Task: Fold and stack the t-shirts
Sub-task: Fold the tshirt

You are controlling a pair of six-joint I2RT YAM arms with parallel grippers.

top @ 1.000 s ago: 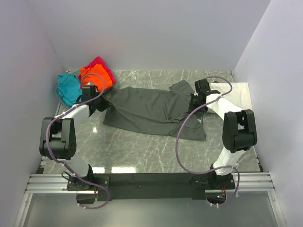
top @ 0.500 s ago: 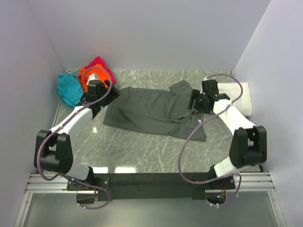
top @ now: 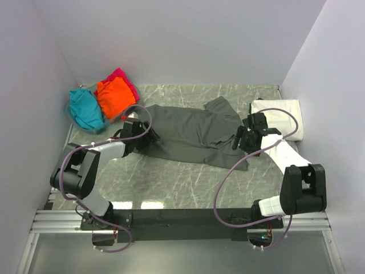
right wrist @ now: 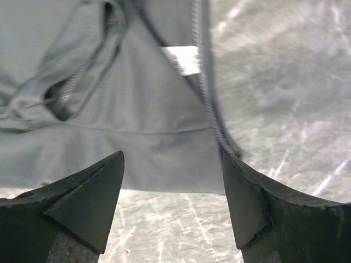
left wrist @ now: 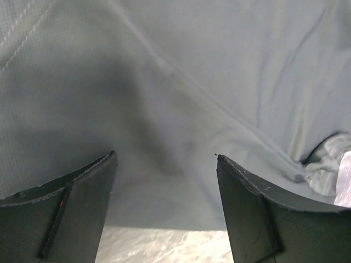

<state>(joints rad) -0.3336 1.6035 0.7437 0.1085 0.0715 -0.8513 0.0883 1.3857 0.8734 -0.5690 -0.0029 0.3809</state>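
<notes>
I am holding my left end effector (left wrist: 164,159) low over the left edge of the dark grey, finely knit cloth t-shirt (top: 188,132). The shirt is lying spread out and rumpled across the middle of the grey-green marbled tabletop (top: 171,180). The left end effector's two black wedge-shaped fingers (left wrist: 71,203) are standing wide apart and gripping nothing. Between them a raised seam is running diagonally through smooth fabric, and the hem is meeting the glossy stone just beneath.

I am holding my right end effector (right wrist: 173,156) at the shirt's right end, also spread wide with nothing between its matte black fingers (right wrist: 88,203). Beneath it the cloth is bunching into soft folds beside a stitched collar edge, and a small white rectangular neck label (right wrist: 181,59) is showing.

In the far left corner, a crumpled teal t-shirt (top: 85,108) is lying beside a flat orange t-shirt (top: 114,96), which is partly covering a magenta t-shirt (top: 124,76). A neatly folded white t-shirt (top: 280,113) is lying at the far right, near the wall.
</notes>
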